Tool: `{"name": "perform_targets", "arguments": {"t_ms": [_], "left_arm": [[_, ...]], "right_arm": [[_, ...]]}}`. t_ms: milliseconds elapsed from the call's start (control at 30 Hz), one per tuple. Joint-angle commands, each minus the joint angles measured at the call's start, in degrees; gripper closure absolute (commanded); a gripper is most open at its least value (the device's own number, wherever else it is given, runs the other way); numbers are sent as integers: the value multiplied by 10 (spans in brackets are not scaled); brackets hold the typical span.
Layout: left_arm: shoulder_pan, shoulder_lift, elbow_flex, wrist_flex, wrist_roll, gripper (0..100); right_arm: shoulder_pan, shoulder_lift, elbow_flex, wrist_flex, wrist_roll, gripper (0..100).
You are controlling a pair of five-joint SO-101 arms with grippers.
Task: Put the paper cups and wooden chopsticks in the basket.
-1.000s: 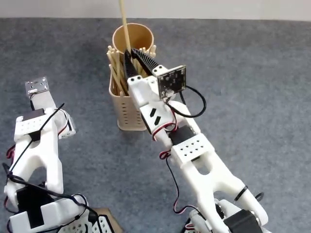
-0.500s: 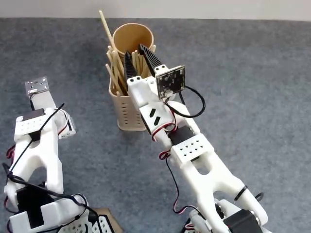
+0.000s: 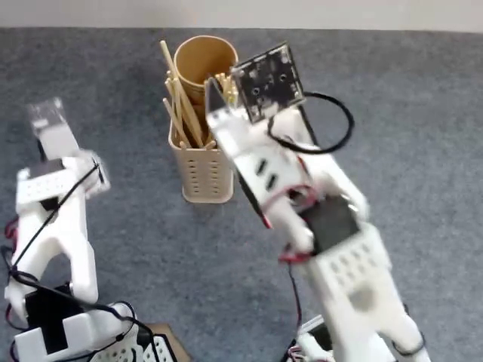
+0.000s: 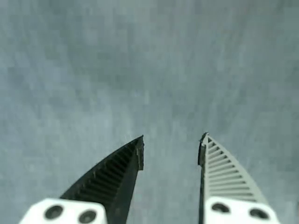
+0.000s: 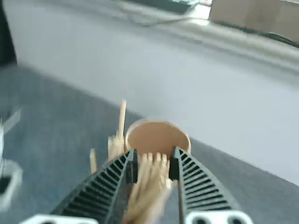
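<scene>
Standing on the grey bench (image 3: 392,113), the beige perforated plastic basket (image 3: 202,177) holds a brown paper cup (image 3: 205,60) at its far end, with pale wooden chopsticks (image 3: 182,98) leaning beside it. The right gripper (image 5: 152,165) hangs spread above them. The left gripper (image 4: 170,149), also spread, hangs well to the left.

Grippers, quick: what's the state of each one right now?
Left gripper: open, holding nothing.
Right gripper: open, gripping nothing, above the basket with the chopsticks in it.
</scene>
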Motion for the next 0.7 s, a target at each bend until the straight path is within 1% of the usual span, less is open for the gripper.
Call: {"name": "perform_targets", "arguments": {"t_ms": [0, 67, 100, 167, 267, 400, 533, 667], "left_arm": [[23, -2, -145, -11, -20, 793], [54, -2, -210, -11, -63, 793], [73, -1, -238, -11, -79, 793], [105, 7, -300, 10, -87, 793], [147, 43, -420, 84, -89, 793], [197, 131, -583, 184, -89, 793], [228, 230, -746, 267, -88, 793], [256, 305, -895, 342, -86, 793]], "right_arm": [[26, -42, -63, 243, 42, 875], [52, -57, -29, 288, 41, 875], [63, -67, 0, 290, 41, 875], [83, -91, 76, 265, 41, 875], [106, -137, 216, 186, 41, 875], [126, -208, 393, 93, 41, 875], [126, -277, 518, 56, 42, 875], [126, -326, 596, 30, 42, 875]]}}
